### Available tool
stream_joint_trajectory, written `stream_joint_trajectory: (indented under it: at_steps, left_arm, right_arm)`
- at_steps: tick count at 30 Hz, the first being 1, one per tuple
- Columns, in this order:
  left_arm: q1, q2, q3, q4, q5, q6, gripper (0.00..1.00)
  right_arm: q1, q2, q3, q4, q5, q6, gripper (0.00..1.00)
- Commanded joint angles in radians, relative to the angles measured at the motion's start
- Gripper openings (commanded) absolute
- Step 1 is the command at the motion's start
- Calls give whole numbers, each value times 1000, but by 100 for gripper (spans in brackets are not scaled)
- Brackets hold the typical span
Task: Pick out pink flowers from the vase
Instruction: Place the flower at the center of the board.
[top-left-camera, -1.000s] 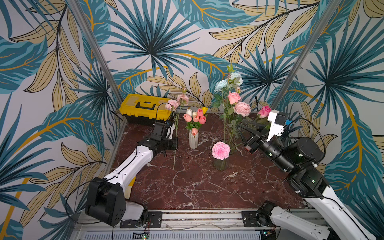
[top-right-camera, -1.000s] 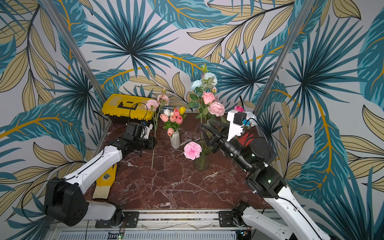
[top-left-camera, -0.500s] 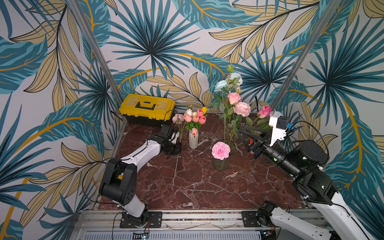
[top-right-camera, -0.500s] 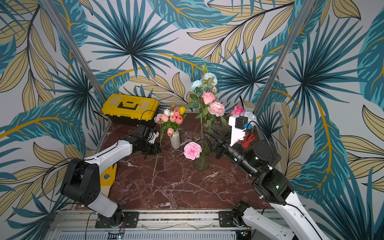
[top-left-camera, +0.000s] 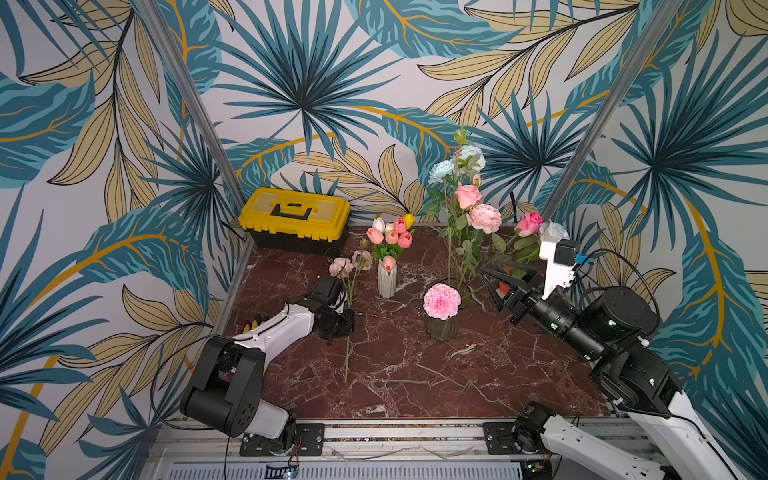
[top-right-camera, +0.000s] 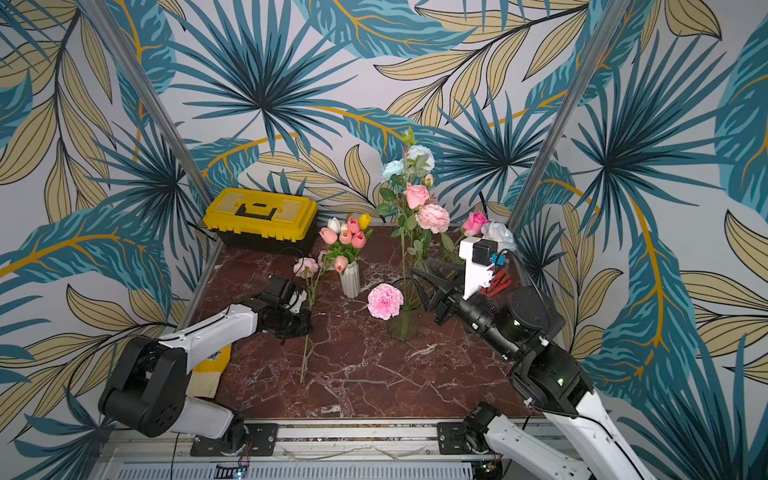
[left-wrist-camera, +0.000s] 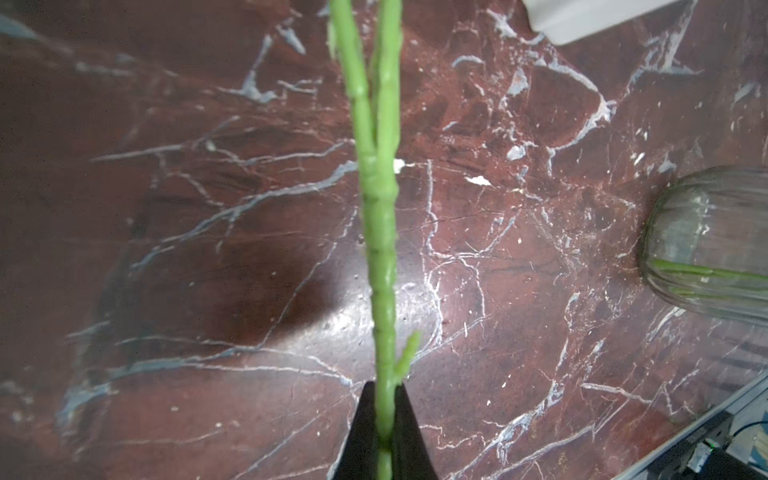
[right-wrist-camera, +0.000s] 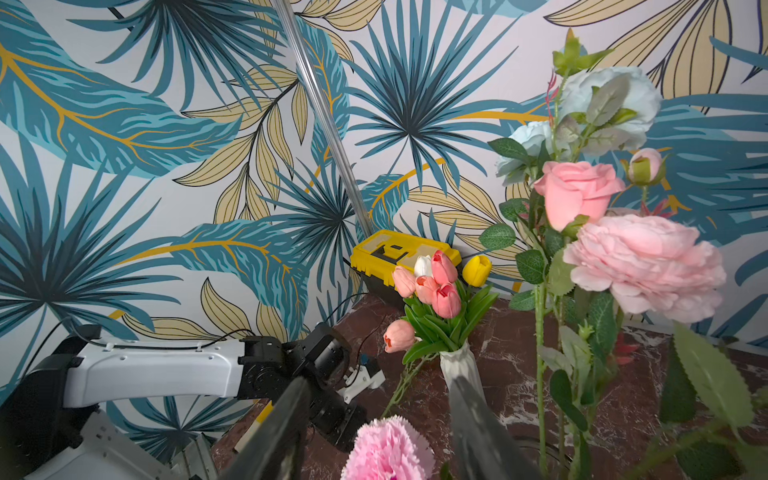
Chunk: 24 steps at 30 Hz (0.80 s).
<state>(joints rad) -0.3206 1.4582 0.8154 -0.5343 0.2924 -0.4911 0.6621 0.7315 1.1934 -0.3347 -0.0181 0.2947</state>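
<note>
Left fingers (left-wrist-camera: 360, 436) pinch long green stem of pale pink flower (left-wrist-camera: 380, 249); right fingers (right-wrist-camera: 282, 432) spread, near tall pink rose (right-wrist-camera: 575, 193).

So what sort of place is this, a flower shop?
More likely a robot test booth than a shop: a left arm and a right arm are mounted on a metal rail by a marble table, leaf-print wall panels close it in, and a yellow toolbox sits in the corner.
</note>
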Motion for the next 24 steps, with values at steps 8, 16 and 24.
stream_joint_trajectory:
  at_steps: [8,16,24]
  left_arm:
    - [23,64,1,-45,-139,-40,4]
    - [23,50,14,-76,-181,-55,20]
    - [19,-150,9,-154,-216,-74,53]
  right_arm:
    - [5,3,-17,-64,35,-29,55]
    - [4,-9,-20,-86,62,-33,56]
    - [5,-5,83,-245,170,-87,56]
